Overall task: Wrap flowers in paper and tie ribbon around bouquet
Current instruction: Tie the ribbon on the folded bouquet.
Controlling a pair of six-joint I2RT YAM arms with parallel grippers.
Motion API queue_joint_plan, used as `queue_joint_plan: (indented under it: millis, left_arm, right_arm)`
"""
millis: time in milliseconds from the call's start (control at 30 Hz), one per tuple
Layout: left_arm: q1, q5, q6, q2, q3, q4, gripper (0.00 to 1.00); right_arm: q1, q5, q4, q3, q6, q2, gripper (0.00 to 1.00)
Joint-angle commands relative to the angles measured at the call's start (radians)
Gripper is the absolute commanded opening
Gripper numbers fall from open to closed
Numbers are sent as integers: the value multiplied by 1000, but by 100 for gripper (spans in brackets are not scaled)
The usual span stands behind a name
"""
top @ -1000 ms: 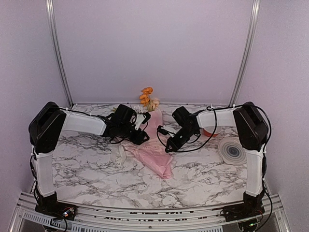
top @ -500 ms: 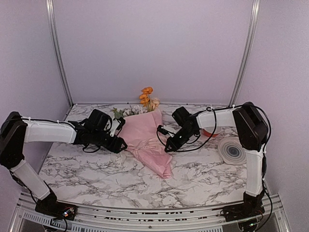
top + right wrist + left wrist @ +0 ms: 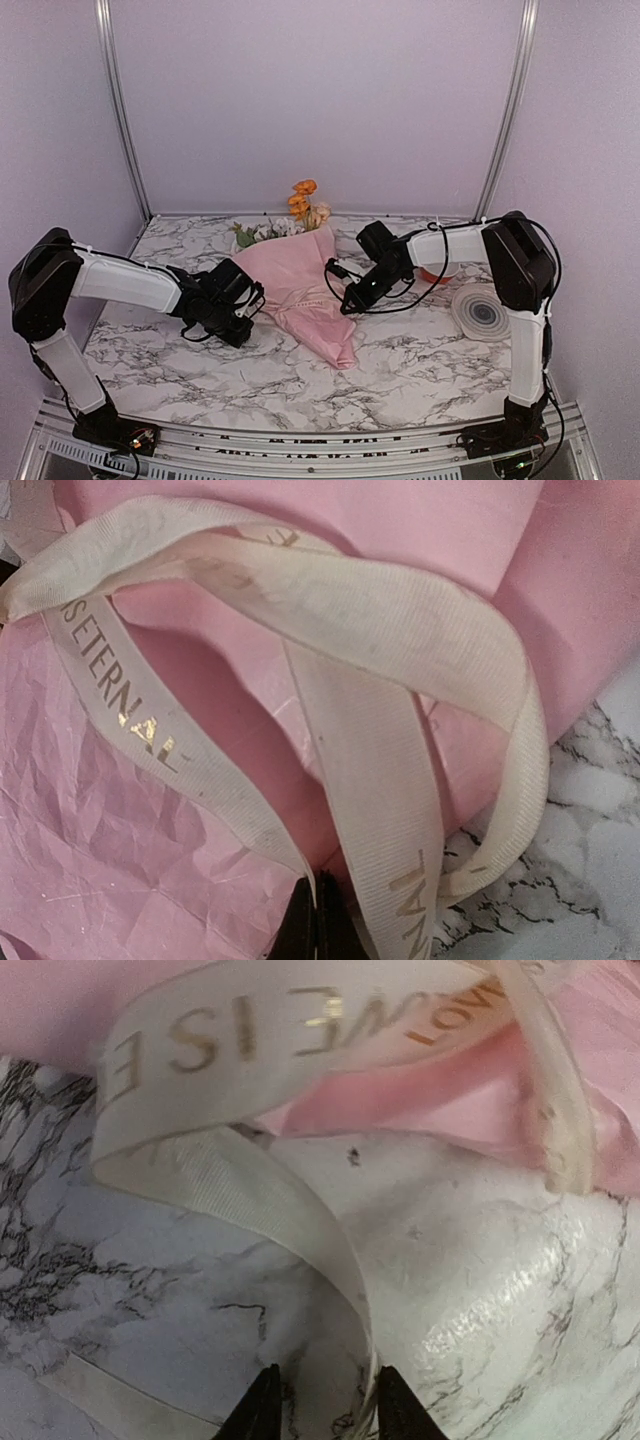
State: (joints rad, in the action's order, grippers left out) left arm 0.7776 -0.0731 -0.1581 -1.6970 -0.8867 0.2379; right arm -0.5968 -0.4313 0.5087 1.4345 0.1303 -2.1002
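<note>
Right claw (image 3: 317, 920) is pinched shut on one ribbon (image 3: 390, 780) strand atop the bouquet (image 3: 300, 285), which lies blooms-far, tip-near on the surface (image 3: 430, 365), while the left claw (image 3: 325, 1412), half-open, straddles the loose tail running straight ahead toward the paper (image 3: 470, 1090).

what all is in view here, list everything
paper: one, pink, wrapped round the flower stems, mid-table
flowers: one bunch, orange, white and green, at the paper's far end
ribbon: one, cream with gold letters, looped over the paper
disc: one, white and grey, table's right side
orange thing: one, partly hidden, beyond the disc
table: one, white marble
left fingers: two, black, apart, ribbon between them
right fingers: two, black, shut on the ribbon
</note>
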Motion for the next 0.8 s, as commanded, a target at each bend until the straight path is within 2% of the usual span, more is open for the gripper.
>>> queue_joint_plan:
  millis: [0,33,67,200,400,633,767]
  left_arm:
    - [-11,-75,-59,-37,14,117,13]
    - [-17,-77,-66,-37,16,118,4]
    - [-26,-79,-79,-36,19,119,0]
    - [-52,-112,-111,-1,48,100,0]
    - [-128,-122,-149,164,136,-50,0]
    - [-140,-67,-152,149,144,-95,0]
    - [-242,-41,-231,155,200,-188,0]
  right_arm:
    - [10,1,-19,-9,-14,35,0]
    - [11,-3,-21,-9,-17,37,0]
    - [12,-5,-22,-9,-18,38,0]
    - [17,-9,-27,-11,-19,48,0]
    - [38,-45,-50,-18,-37,60,0]
    - [46,-89,-48,-3,-41,54,0]
    - [112,-174,-50,52,-95,72,0]
